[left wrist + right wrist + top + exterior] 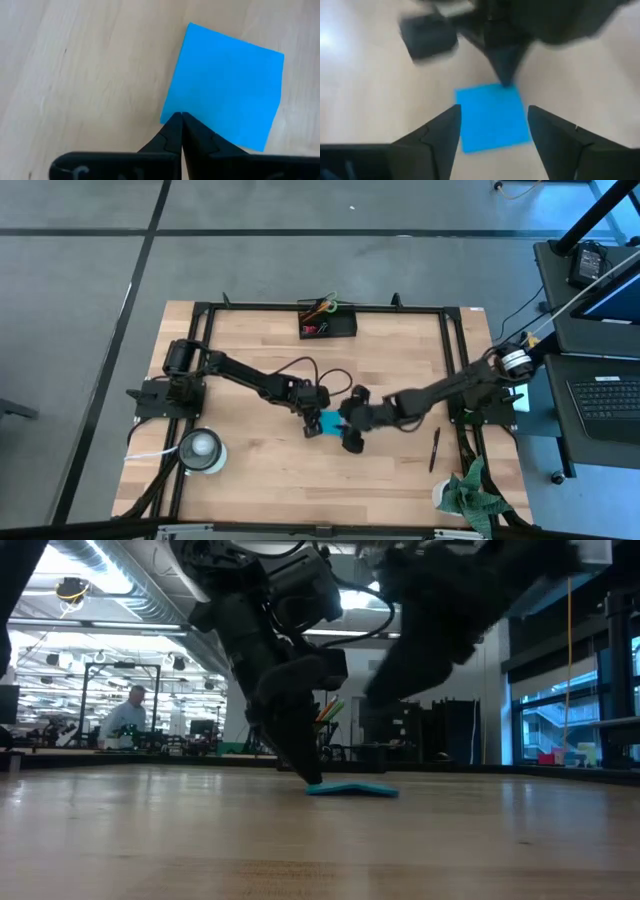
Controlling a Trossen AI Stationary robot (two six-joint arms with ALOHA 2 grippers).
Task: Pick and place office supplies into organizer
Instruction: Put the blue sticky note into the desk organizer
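Both arms meet mid-table over the pad point(331, 422), a blue square lying flat on the wood, roughly central between the left and right edges and a bit toward the front edge. Left gripper point(180, 116) is down at the table with its fingers pressed together, tips at one edge of the pad; the left wrist view shows the closed tips touching or just overlapping that edge, no visible pinch of the sheets. In the low view the left gripper point(310, 778) comes down steeply to the pad's point(352, 789) left end, with the pad flat on the surface. Right gripper point(493, 125) hangs over the pad from the opposite side, fingers spread wide with the pad point(492, 117) showing between them, holding nothing; can't tell whether its tips touch the table. Right gripper point(352, 436) sits just beside the pad on its right in the high view. Organizer point(328, 325) is at the back edge, near the middle, well apart from the pad, with scissors point(322, 306) and other small bits sticking out of it. One pen point(435, 448) lies loose near the right edge. White roll point(202, 448) at the front-left corner, green cloth point(468, 492) at the front-right corner. Person point(126, 718) visible in the room behind the table.
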